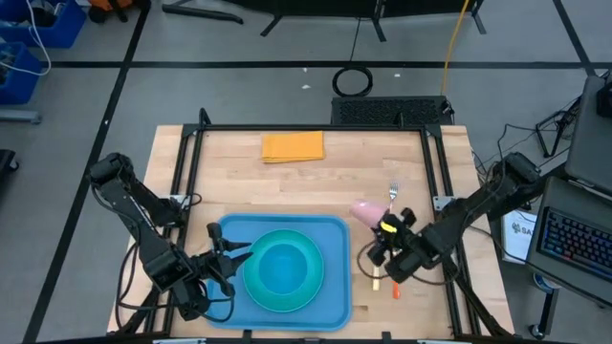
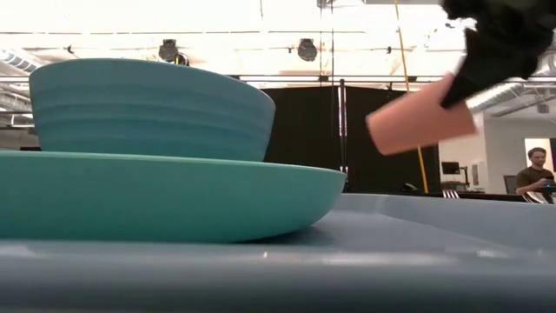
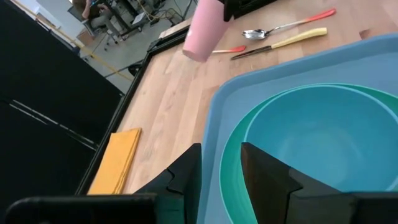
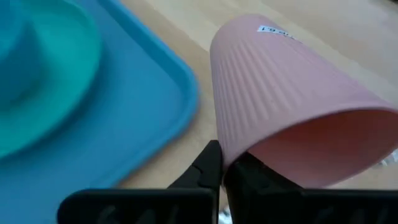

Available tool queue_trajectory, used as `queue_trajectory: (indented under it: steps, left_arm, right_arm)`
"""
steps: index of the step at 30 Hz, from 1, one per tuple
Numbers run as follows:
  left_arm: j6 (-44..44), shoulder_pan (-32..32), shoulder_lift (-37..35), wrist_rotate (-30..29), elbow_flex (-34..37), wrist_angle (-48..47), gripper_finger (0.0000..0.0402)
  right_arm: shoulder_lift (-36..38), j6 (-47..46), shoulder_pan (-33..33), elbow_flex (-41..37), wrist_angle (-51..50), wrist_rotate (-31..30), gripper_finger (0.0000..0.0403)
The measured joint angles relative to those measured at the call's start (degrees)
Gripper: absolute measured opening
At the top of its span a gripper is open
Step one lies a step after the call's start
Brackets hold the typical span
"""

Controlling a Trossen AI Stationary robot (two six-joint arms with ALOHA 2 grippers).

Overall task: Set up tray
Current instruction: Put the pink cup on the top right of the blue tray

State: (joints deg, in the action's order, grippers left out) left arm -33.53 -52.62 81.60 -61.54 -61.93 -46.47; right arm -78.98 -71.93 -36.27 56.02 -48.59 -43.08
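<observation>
1. The left gripper point(image 1: 232, 255) is placed at the left edge of the tray point(image 1: 330, 304), its fingers point(image 3: 186, 177) a little apart and well above the raised rim.
2. The tray is found on the near half of the worktop point(image 1: 239, 186), close to its front edge and roughly central. It is loaded with a turquoise plate point(image 1: 256, 291) and a blue bowl point(image 1: 283, 266) stacked on it.
3. The tray is judged stiff, smooth plastic, light in itself but made heavier and less balanced by the dishes. A hold on the rim at the middle of a side is advised; level carriage would be needed, since the dishes could slide on the slick surface.
4. An orange napkin point(image 1: 293, 146) is laid near the far edge of the worktop.
5. The right gripper point(image 1: 380, 232) is held just off the tray's right edge, its fingers clamped together on the lip of a pink cup point(image 1: 366, 211), which is carried tilted above the wood.
6. Cutlery point(image 1: 390, 277) is left on the worktop beside the tray's right edge.
</observation>
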Motion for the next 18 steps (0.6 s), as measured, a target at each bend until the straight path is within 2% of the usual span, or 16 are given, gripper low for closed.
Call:
queue_trajectory:
  steps: [4, 7, 12, 18]
  left_arm:
    - [0.0, 0.0, 0.0, 0.0, 0.0, 0.0, 0.0118]
    - [0.0, 0.0, 0.0, 0.0, 0.0, 0.0, 0.0118]
    - [0.0, 0.0, 0.0, 0.1, 0.0, -0.1, 0.0118]
    - [0.2, 0.0, 0.0, 0.0, 0.0, -0.1, 0.0118]
  right_arm:
    - [0.0, 13.0, 5.1, 3.5, 6.4, 5.9, 0.0001]
    - [0.0, 19.5, 8.4, 5.6, 8.7, 11.1, 0.0001]
    - [-0.3, 25.7, 12.6, 8.6, 8.9, 17.7, 0.0001]
    - [-0.3, 28.2, 16.4, 11.1, 8.1, 26.8, 0.0000]
